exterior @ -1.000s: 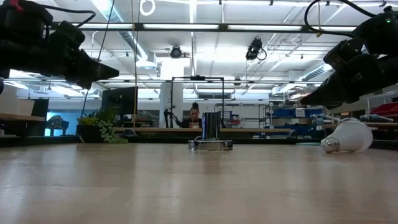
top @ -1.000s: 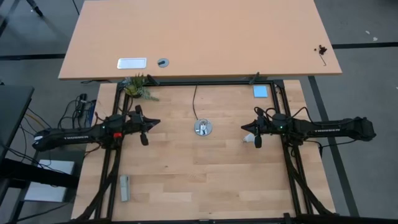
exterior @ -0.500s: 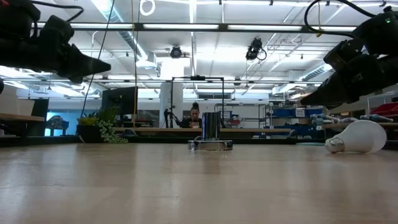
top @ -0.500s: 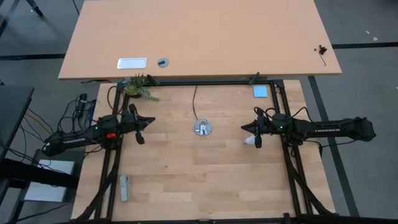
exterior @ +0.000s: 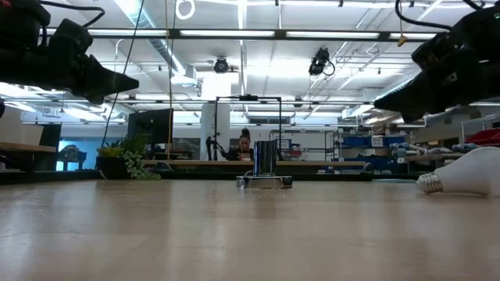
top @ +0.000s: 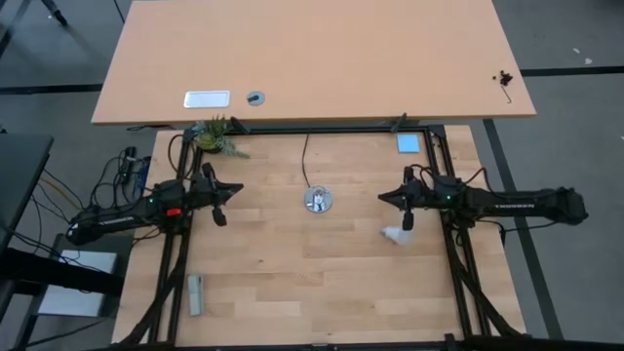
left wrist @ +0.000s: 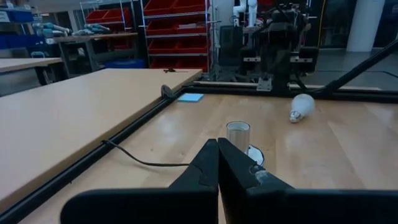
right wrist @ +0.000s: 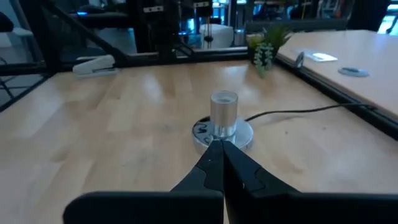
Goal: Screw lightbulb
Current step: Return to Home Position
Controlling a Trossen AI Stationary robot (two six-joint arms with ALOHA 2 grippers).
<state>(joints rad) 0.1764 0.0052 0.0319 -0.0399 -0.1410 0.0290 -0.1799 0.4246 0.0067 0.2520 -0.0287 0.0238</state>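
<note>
The frosted-white lightbulb (top: 392, 235) lies on its side on the wooden table, near side of my right gripper, with its pale base pointing toward the socket; it also shows in the low view (exterior: 467, 172) and the left wrist view (left wrist: 301, 107). The shiny silver socket (top: 317, 201) stands upright at the table's middle (right wrist: 222, 118), with its black cord (top: 304, 161) running to the far edge. My right gripper (top: 381, 199) hovers shut and empty to the right of the socket. My left gripper (top: 239, 189) hovers shut and empty to its left.
A small green plant (top: 216, 135) stands at the far left corner. A blue square (top: 408, 143) lies at the far right. A grey oblong object (top: 195, 294) lies near the front left. A larger tan table (top: 312, 58) stands beyond the far edge.
The lightbulb has rolled along the table toward the near edge, away from my right gripper. My right gripper has risen a little. My left gripper has drawn back toward the table's left edge and risen slightly.
</note>
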